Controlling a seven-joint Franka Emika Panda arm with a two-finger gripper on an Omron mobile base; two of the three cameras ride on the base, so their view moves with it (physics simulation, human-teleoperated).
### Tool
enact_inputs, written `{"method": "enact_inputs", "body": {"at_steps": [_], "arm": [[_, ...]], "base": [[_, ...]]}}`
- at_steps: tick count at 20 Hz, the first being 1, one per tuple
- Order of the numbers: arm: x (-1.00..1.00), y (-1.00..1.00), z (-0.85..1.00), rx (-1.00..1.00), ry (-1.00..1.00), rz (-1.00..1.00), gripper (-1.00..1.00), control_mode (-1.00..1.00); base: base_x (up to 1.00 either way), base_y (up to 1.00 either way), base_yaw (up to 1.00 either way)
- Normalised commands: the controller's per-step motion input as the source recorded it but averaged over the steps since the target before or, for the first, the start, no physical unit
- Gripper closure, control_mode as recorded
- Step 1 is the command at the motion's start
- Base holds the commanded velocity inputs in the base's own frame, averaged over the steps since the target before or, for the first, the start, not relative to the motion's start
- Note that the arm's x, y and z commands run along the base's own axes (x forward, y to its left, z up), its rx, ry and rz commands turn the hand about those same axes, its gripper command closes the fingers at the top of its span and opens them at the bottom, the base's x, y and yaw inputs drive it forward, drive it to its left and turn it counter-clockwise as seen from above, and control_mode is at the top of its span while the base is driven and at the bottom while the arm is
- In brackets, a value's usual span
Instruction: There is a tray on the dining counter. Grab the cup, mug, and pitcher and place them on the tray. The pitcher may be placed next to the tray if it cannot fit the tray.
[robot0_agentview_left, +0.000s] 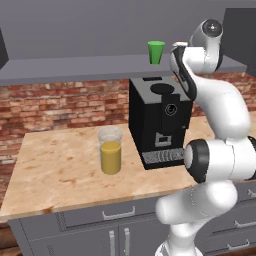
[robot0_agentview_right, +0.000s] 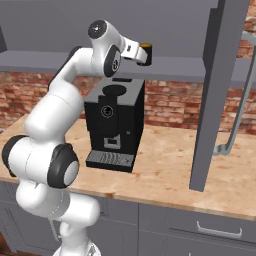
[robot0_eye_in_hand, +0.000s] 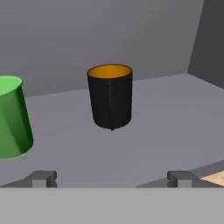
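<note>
We find no readable text, label, brand, number or sign anywhere. The coffee machine (robot0_agentview_left: 159, 122) carries only a round dial and plain dark panels with no lettering we can make out. The mug (robot0_eye_in_hand: 110, 96), the cup (robot0_eye_in_hand: 13, 117) and the pitcher (robot0_agentview_left: 110, 150) are all bare of print.
</note>
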Motion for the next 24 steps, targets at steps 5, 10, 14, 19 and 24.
{"method": "enact_inputs", "body": {"at_steps": [5, 10, 14, 19, 24], "arm": [[0.37, -0.12, -0.09, 0.02, 0.00, 0.00, -1.00, -1.00], [0.28, -0.22, 0.00, 0.03, 0.00, 0.00, -1.00, -1.00], [0.28, -0.03, 0.00, 0.01, 0.00, 0.00, -1.00, -1.00], [0.28, 0.00, 0.00, 0.00, 0.00, 0.00, -1.00, -1.00], [0.26, 0.00, -0.01, 0.00, 0.00, 0.00, -1.00, -1.00]], "base": [[0.00, 0.00, 0.00], [0.00, 0.00, 0.00], [0.00, 0.00, 0.00], [0.00, 0.00, 0.00], [0.00, 0.00, 0.00]]}}
